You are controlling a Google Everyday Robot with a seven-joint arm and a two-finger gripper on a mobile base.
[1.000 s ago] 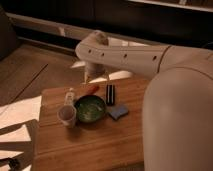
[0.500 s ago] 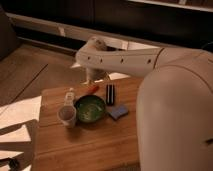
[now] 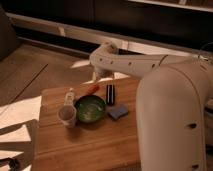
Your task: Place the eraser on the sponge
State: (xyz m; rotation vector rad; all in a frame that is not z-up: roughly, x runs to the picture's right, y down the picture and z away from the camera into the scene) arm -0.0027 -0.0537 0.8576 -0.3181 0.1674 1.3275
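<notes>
The eraser [image 3: 110, 93], a narrow black block with a pale stripe, lies on the wooden table [image 3: 85, 145] near its far edge. The sponge [image 3: 117, 111], a small blue-grey pad, lies just in front of it, right of the green bowl [image 3: 90, 108]. My white arm reaches in from the right. Its gripper [image 3: 101, 76] hangs over the table's far edge, behind and left of the eraser and apart from it. The gripper looks open and nothing is in it.
A slim orange-red stick [image 3: 92, 90] lies left of the eraser, behind the bowl. A pale cup [image 3: 67, 115] and a small bottle [image 3: 69, 96] stand left of the bowl. My bulky white arm body [image 3: 175, 120] covers the table's right side. Floor lies beyond the left edge.
The arm's end has shifted a little right and lower, toward the table's far edge. The eraser, sponge and bowl have stayed where they were.
</notes>
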